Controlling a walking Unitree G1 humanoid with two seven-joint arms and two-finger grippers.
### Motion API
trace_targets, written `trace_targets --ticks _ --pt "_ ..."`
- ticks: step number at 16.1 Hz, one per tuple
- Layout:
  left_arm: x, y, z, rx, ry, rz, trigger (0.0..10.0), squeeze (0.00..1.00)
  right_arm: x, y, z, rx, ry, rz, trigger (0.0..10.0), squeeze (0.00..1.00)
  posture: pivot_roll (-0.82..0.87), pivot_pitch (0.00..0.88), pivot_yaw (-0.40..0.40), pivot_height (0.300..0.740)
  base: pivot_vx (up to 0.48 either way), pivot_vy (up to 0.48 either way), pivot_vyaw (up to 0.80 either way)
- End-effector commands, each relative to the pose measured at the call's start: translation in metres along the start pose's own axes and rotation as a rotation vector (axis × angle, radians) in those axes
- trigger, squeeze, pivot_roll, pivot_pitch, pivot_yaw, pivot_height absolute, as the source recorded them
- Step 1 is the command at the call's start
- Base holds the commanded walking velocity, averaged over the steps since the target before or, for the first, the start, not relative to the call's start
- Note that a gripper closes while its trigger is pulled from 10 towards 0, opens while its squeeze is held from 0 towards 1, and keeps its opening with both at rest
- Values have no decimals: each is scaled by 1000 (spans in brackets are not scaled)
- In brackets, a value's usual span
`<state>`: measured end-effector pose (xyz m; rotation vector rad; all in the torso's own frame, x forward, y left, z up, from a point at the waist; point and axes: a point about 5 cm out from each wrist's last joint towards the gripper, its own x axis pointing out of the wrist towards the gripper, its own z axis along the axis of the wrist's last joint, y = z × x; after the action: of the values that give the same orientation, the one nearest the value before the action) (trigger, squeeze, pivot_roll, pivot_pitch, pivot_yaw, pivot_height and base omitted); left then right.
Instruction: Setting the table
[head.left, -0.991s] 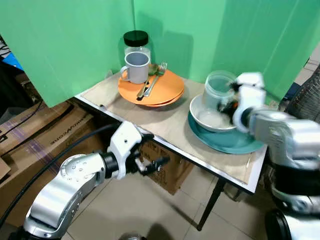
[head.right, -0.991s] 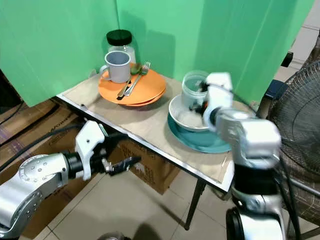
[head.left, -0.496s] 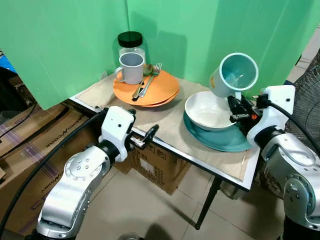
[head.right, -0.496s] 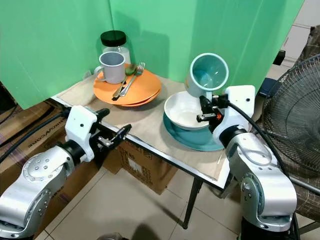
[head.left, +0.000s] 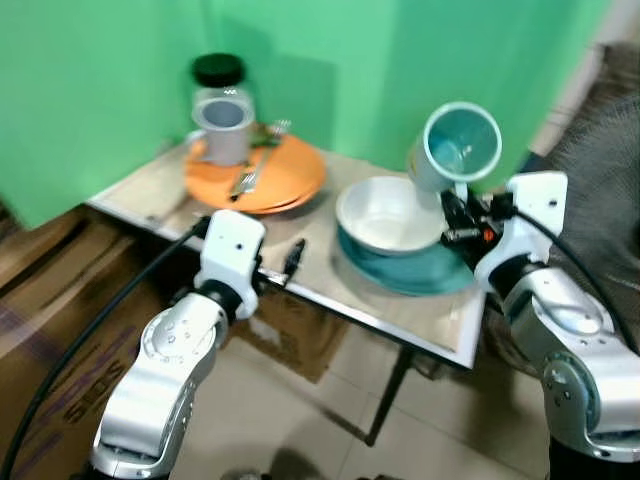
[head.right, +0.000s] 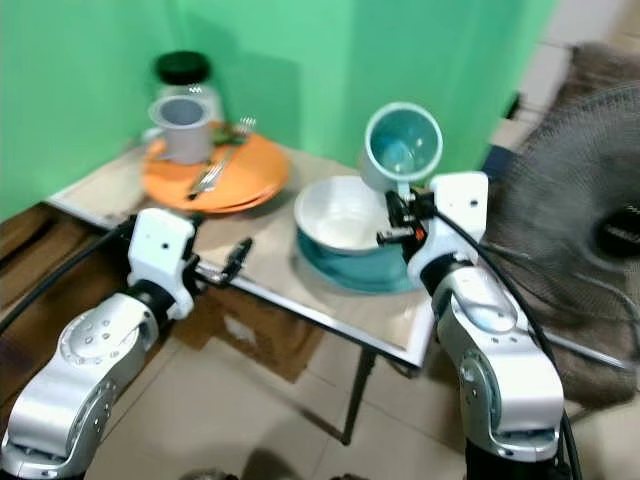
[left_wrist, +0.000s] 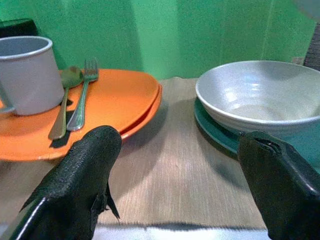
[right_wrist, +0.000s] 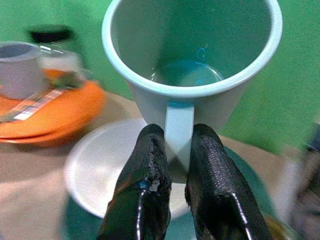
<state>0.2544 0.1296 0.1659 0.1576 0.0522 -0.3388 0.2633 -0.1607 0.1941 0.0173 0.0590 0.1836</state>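
A pale teal mug (head.left: 458, 146) hangs tilted in the air above the white bowl (head.left: 385, 213), its mouth towards me. My right gripper (right_wrist: 178, 165) is shut on the mug's handle (right_wrist: 178, 127), one black finger (right_wrist: 147, 190) on each side. The bowl sits on a teal plate (head.left: 405, 272). At the table's far left an orange plate (left_wrist: 117, 100) carries a grey mug (left_wrist: 24, 74), a fork (left_wrist: 83, 100) and a spoon (left_wrist: 62, 102). My left gripper (head.left: 292, 258) is open at the table's front edge, level with the tabletop, holding nothing.
A glass jar with a black lid (head.left: 218, 82) stands behind the grey mug against the green backdrop. The wooden table (head.left: 330, 290) has bare room between the two plates. Cardboard boxes (head.left: 60, 300) sit under it, and a fan (head.right: 590, 200) stands at the right.
My right gripper lifted the teal mug out of the bowl and holds it above. My left gripper moved level, close to the table's front edge. The camera has shifted and blurred.
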Motion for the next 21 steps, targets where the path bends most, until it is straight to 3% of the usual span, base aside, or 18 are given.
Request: trace_targets --ticks 1,4,7,10,12,14,16,17,21 --pt "0 5 0 3 -11 46 10000 0 -1 -1 1 16 -23 -32 10000 0 145 0 -27 740 0 0 -781" --pt "7 8 6 50 -61 68 10000 0 -1 -5 -3 9 -25 -99 10000 0 127 0 -12 740 0 0 -781" --pt "11 9 7 100 -41 17 10000 0 -5 -13 -5 28 -35 -175 10000 0 92 0 37 740 0 0 -769" --pt "18 12 6 98 -32 17 10000 0 -11 -19 -3 18 -64 -236 10000 0 51 0 90 740 0 0 -769" --pt "23 17 10 29 -85 48 10000 0 -15 -19 -4 12 -59 -240 10000 0 38 0 95 740 0 0 -769" --pt "25 23 10 10 -103 102 10000 0 -16 -17 -5 1 -49 -231 10000 0 41 0 89 740 0 0 -772" --pt "23 32 16 -22 -206 285 10000 0 -12 -17 -8 8 -33 -230 10000 0 76 0 49 740 0 0 -772" --pt "21 30 15 -42 -198 274 10000 0 -9 -16 -8 7 -28 -215 10000 0 87 0 39 740 0 0 -775" --pt "11 35 12 18 -216 284 10000 0 -3 -9 -18 -2 33 -168 10000 0 125 0 19 740 0 0 -773"
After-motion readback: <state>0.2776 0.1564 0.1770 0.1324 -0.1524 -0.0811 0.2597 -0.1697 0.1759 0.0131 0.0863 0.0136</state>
